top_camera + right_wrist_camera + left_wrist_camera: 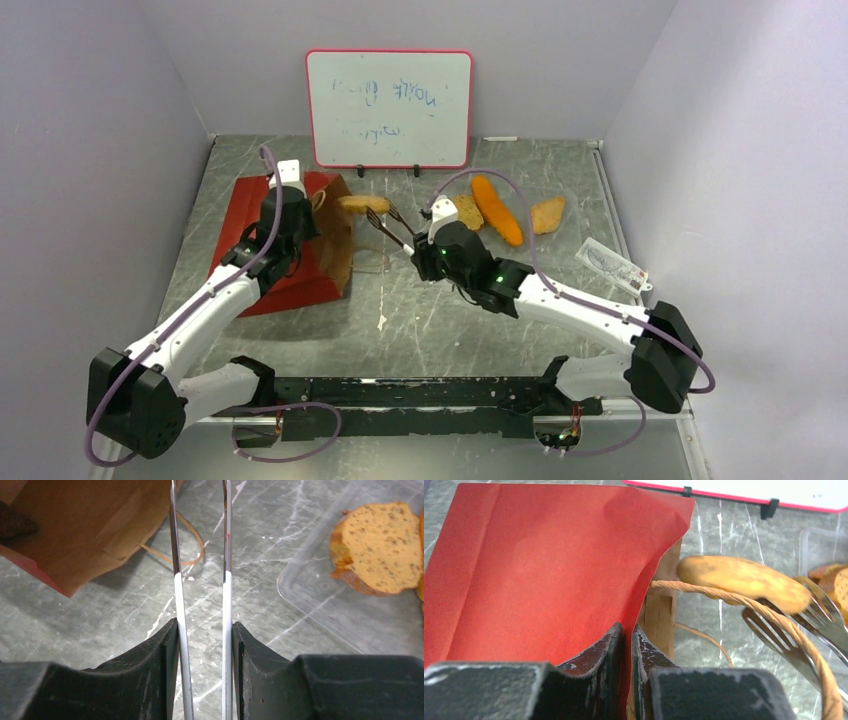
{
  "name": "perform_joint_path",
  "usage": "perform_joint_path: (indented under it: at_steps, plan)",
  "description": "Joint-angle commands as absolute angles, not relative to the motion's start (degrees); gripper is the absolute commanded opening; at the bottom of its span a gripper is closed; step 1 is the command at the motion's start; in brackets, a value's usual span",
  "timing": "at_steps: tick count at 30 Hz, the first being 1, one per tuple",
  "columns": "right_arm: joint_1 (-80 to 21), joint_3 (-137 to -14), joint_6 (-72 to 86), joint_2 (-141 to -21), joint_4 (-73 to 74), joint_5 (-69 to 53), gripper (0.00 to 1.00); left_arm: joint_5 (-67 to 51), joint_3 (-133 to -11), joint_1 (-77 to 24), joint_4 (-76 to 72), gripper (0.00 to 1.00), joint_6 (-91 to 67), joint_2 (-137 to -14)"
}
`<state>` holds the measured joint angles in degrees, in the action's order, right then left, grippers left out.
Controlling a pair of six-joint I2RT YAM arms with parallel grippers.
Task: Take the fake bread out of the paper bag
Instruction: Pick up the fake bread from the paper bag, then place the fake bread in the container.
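bread (496, 210): 3 on tray (325, 615), 1 in tongs (392, 228)
left tool (627, 635): clamped on bag (534, 570) edge
right tool (204, 627): squeezing tongs

**Paper bag and toy bread, four pieces**

One paper bag (245, 215) (524, 570): red outside, kraft-brown inside, lying flat on the worktop, mouth edge pinched in the left end effector (300, 215) (626, 630).

One tan roll (362, 204) (744, 580): just outside that mouth, gripped in tongs (390, 225) (226, 555) squeezed by the right end effector (425, 245) (202, 625).

One round seeded slice (466, 211) (380, 555), one long orange loaf (497, 210) and a second tan roll (547, 214): lying together beyond the right end effector.
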<state>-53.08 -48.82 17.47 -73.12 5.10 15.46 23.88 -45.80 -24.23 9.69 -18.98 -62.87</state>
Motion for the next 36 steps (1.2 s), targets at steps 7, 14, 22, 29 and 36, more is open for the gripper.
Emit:
perform_joint_path:
  at_steps: [7,14,22,29,36]
  plan:
    - [-53.34,-48.36,23.86,-64.17,11.81,31.04,0.00,26.48,-48.46,-19.82,11.83,0.07,-24.08,-63.66]
    - [-53.18,-48.34,30.91,-61.12,17.45,43.75,0.00,22.81,-47.31,-18.90,10.09,0.07,-23.26,-62.33]
    - [-48.13,-47.69,40.76,-62.49,23.35,52.45,0.00,19.48,-46.28,-18.87,7.94,0.07,-22.09,-60.81]
    - [-38.71,-44.41,42.74,-65.00,21.67,47.08,0.00,17.83,-45.99,-18.90,7.23,0.07,-22.12,-59.35]
    - [-34.67,-42.19,46.51,-67.19,21.26,46.37,0.00,16.58,-45.76,-18.89,6.88,0.07,-22.32,-58.61]
